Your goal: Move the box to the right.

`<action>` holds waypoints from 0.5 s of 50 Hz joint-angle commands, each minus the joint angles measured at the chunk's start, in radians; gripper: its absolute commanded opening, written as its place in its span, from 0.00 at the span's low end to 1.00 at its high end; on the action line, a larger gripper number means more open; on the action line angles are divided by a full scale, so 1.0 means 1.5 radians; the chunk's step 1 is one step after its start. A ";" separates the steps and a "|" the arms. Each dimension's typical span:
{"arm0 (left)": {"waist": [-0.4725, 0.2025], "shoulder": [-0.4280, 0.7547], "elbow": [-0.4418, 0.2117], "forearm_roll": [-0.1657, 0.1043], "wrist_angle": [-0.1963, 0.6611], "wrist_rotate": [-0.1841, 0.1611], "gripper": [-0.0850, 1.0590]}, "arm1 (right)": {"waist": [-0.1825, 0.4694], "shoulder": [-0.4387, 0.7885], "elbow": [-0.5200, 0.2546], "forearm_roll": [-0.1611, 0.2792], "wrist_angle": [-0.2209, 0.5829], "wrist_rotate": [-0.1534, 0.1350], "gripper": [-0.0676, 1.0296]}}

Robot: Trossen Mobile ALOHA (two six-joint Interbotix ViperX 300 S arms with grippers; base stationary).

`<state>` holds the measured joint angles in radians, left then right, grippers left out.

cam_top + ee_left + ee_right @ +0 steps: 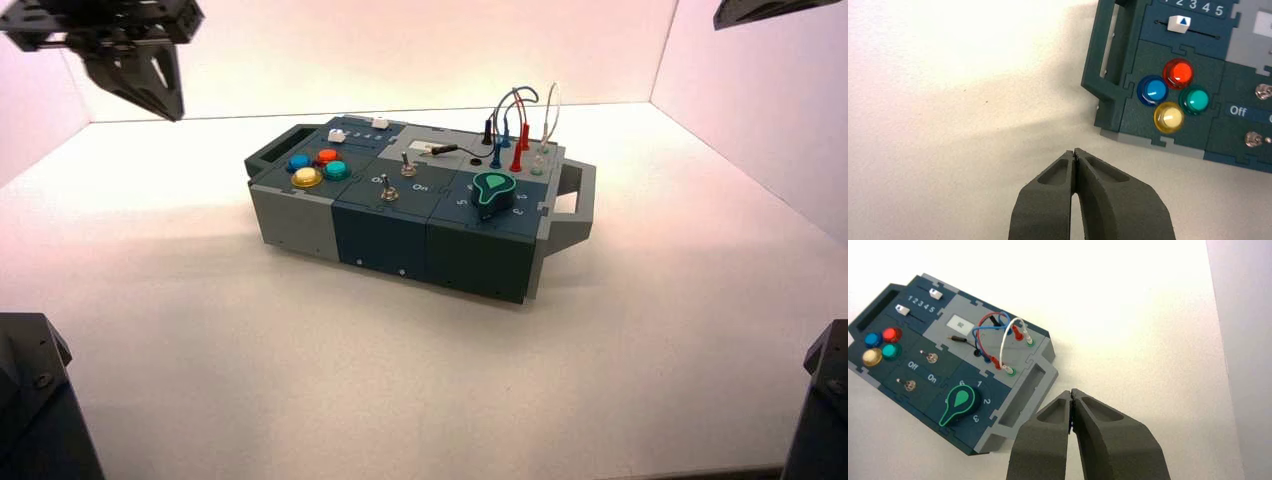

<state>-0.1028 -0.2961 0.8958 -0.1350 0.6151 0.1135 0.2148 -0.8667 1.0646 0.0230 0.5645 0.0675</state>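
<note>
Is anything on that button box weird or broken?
Nothing looks broken on the box. Two things look a bit odd: it sits crooked on the table, not straight, and the thin black lead has its tip lying loose on top instead of plugged in.

Robot test station, likely in a lab, with a plain pale work surface (300,370) enclosed by smooth whitish walls (400,50), two dark robot grippers (1088,195) (1083,435) reaching in, and a practice box (400,210) of buttons, toggle switches, a knob and plug wires.
</note>
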 commanded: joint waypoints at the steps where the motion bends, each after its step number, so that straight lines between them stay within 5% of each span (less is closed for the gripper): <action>1: -0.020 0.026 -0.037 -0.001 0.003 0.002 0.05 | 0.000 -0.009 -0.019 -0.003 -0.014 -0.001 0.04; 25: -0.076 0.128 -0.043 -0.001 0.010 0.001 0.05 | -0.006 -0.015 -0.014 -0.007 -0.021 -0.001 0.04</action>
<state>-0.2117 -0.1074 0.8514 -0.1365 0.6305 0.1120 0.2086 -0.8928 1.0646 0.0138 0.5415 0.0675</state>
